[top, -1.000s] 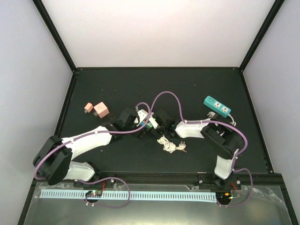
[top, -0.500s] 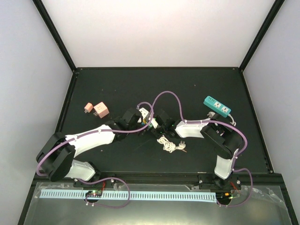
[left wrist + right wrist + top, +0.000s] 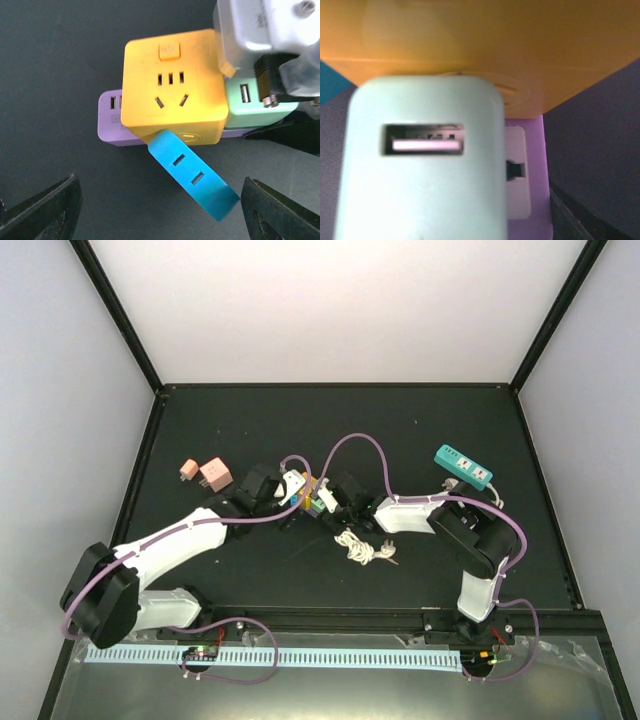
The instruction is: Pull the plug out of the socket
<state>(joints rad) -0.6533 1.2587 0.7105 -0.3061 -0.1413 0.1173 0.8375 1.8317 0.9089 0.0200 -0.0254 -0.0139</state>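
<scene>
Left hand (image 3: pixel 161 179) is hovering with its fingers (image 3: pixel 47 212) spread wide apart, gripping nothing. It is facing a blue adapter (image 3: pixel 192 175) that is tilting out from the near edge of the yellow socket cube (image 3: pixel 170 95). Right hand (image 3: pixel 330 498) is clamping a purple strip beneath the mint-green plug (image 3: pixel 252 100), which is sitting tight against the cube's side. All of them are lying together near the middle of the dark table (image 3: pixel 420 430).

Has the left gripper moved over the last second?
Yes. In the top view the left gripper went right toward the sockets, then drew back left, ending nearer the pink blocks.
</scene>
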